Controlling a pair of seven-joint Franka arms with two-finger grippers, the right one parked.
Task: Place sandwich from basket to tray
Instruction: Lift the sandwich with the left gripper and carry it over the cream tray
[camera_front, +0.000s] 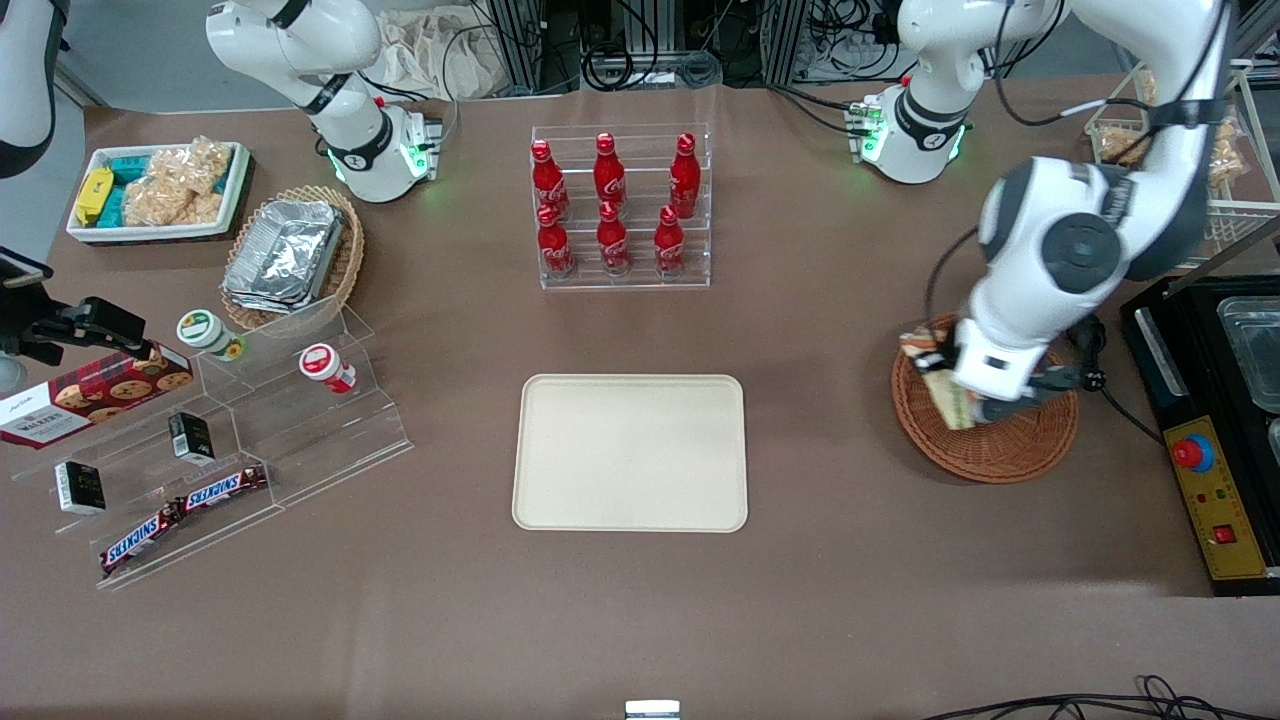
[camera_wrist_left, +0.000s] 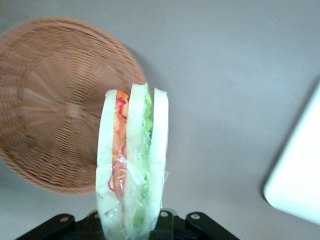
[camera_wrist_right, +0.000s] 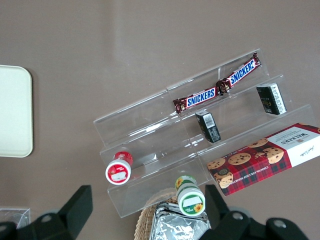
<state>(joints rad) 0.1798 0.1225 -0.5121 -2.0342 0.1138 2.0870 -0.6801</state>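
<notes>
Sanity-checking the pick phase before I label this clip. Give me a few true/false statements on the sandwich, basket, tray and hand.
1. The hand is shut on the sandwich. True.
2. The sandwich lies flat in the basket. False: it is lifted clear, held in the hand above the basket's edge, and the basket shows no contents in the left wrist view.
3. The tray has nothing on it. True.
4. The tray already holds a Snickers bar. False: the Snickers bars sit on the clear stepped stand toward the parked arm's end of the table.
5. The sandwich shows pale bread with green, orange and red filling. True.
</notes>
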